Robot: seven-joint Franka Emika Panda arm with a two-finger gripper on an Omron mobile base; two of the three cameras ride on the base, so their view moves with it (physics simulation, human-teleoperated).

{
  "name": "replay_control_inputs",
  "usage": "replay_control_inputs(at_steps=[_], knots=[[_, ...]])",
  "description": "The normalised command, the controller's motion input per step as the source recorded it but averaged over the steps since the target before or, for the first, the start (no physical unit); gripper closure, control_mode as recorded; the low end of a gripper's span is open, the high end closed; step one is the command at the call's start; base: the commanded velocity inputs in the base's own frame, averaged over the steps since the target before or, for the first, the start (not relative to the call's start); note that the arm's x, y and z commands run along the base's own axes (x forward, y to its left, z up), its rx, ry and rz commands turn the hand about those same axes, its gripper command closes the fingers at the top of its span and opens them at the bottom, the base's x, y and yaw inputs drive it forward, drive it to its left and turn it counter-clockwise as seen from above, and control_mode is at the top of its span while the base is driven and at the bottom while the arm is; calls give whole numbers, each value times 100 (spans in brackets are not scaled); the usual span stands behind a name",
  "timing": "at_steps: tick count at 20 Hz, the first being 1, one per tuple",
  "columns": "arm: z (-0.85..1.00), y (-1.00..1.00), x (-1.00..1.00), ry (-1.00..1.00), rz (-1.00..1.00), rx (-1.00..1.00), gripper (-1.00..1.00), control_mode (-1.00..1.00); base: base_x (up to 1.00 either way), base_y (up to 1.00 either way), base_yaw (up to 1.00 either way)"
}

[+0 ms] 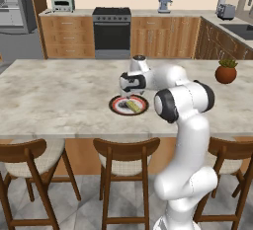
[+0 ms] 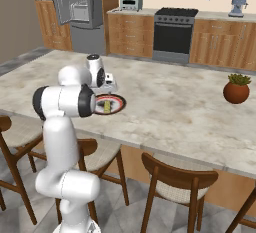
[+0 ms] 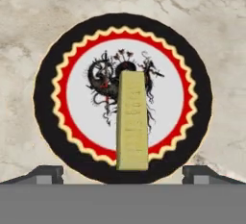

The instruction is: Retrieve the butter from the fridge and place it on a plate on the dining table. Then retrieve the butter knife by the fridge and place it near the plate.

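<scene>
Yellow butter (image 3: 132, 122) overlaps plate (image 3: 48, 93) rim; gripper (image 3: 123, 172) fingertips spread clear.

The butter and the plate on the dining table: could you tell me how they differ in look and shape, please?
The butter is a plain yellow rectangular stick; the plate is round, with a dark rim, a red ring and a white patterned centre. The butter is far smaller than the plate and lies on it, one end over the rim. Both rest flat, below the open gripper.
</scene>
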Motion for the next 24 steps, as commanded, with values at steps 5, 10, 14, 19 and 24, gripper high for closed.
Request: replay_control_inputs(at_steps=[5, 10, 14, 19, 24], knots=[[58, -6, -100, 20, -10, 3, -100, -100, 0, 0, 0], [38, -31, -100, 15, -14, 2, -100, -100, 0, 0, 0], [68, -33, -100, 14, -13, 0, -100, -100, 0, 0, 0], [35, -10, -100, -6, -15, -1, -100, -100, 0, 0, 0], [16, -9, -100, -9, -13, -4, -100, -100, 0, 0, 0]])
